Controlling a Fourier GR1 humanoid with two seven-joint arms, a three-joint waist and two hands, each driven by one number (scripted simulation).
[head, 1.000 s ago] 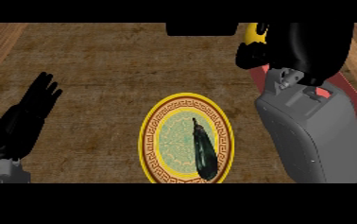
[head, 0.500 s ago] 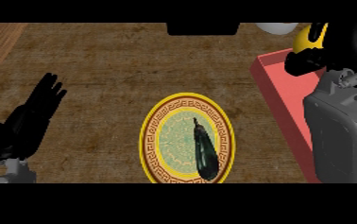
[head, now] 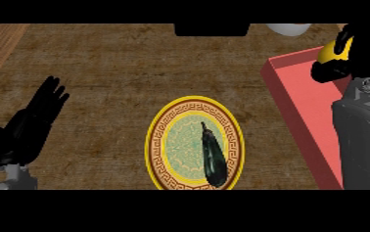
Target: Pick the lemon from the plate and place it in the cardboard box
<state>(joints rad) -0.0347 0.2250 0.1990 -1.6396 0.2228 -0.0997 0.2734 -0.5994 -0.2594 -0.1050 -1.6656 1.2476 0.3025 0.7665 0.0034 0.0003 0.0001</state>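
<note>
— What does the counter [head: 115, 79] look like?

— A brown, wood-grained top fills the view. A round plate [head: 160, 150] with a yellow rim and a patterned border lies toward the near edge, a little right of the middle. On its right half lies a dark, long, tapered vegetable [head: 214, 158], its thin end pointing toward the far edge.

— And the lemon?

— The lemon [head: 331, 51] is off the plate. It shows as a yellow patch in the right hand [head: 334, 64], whose black fingers are curled round it, over the far part of the box [head: 296, 104].

— Where is the box?

— Along the counter's right edge: a red, shallow open box, well to the right of the plate. The grey right forearm [head: 354, 138] crosses its near part and hides it there.

— The left hand?

— The left hand [head: 33, 121] rests open at the counter's left edge, fingers straight and pointing away, holding nothing.

— Anything at the far edge?

— A dark block [head: 212, 29] near the middle, and a pale rounded thing [head: 288, 28] to its right; both are cut off, so I cannot tell what they are.
</note>
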